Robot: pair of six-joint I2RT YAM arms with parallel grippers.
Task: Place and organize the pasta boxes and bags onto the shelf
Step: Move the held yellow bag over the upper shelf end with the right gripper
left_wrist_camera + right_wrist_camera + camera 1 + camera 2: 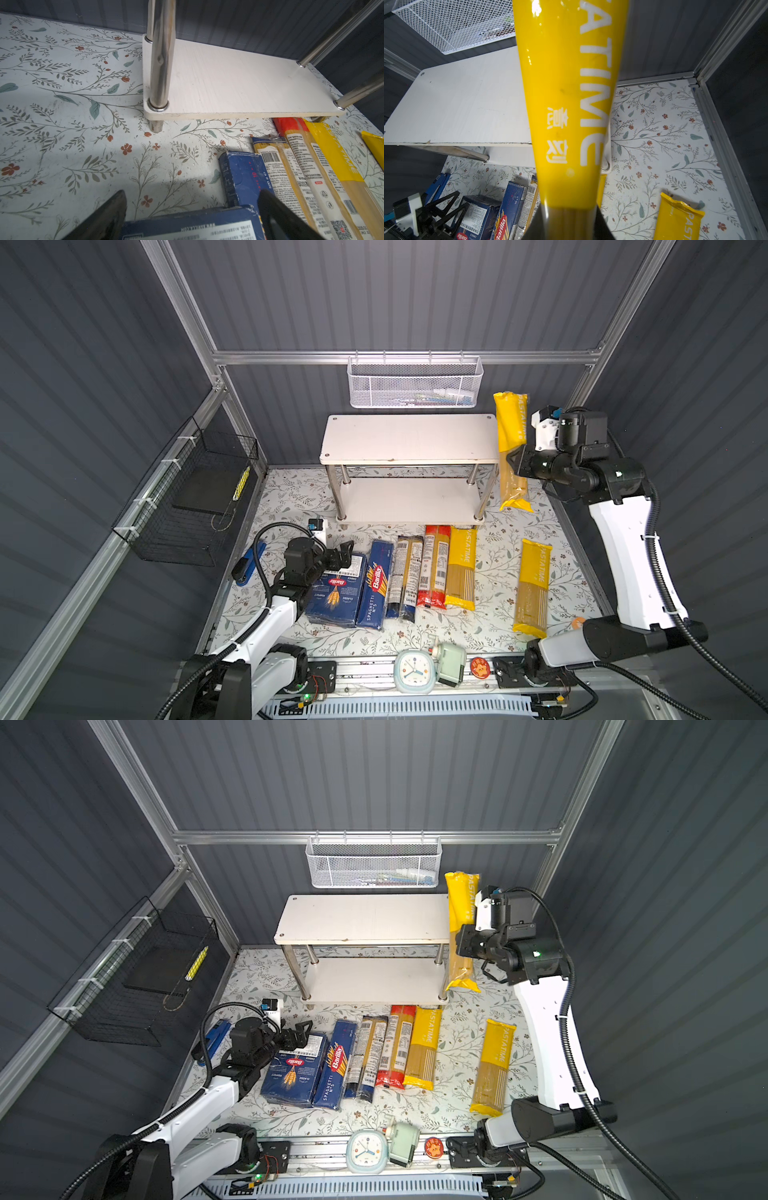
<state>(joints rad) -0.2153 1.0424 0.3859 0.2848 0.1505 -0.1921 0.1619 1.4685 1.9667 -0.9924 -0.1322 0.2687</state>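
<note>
- I am on the first placing. Both boards of the shelf are bare, and every other pack lies on the bench.
- My right claw is clamped tight around the middle of a yellow bag. The bag stands on end at the right of the frame, just beside the right end of the shelf's top board. Its lower end hangs clear of the bench.
- My left claw stands wide at lower left, jaws above the far end of the wide box, which lies flat.
- Next, as I judge it, I must tip the bag level and swing it left over the top board. It has to clear the white mesh basket above and the chrome post below.
- A row waits before the shelf: the wide box, the narrow box, a clear bag with dark ends, a clear bag with red ends and a second yellow bag. A third yellow bag lies apart at lower right.
- Writing:
  - PASTATIME in white on all yellow bags, with Chinese characters on the gripped one.
  - Barilla on red ovals on both boxes.
  - SPAGHETTI N°5 on the narrow one.
  - CLASSIC and PERFECT on the wide one.
</note>
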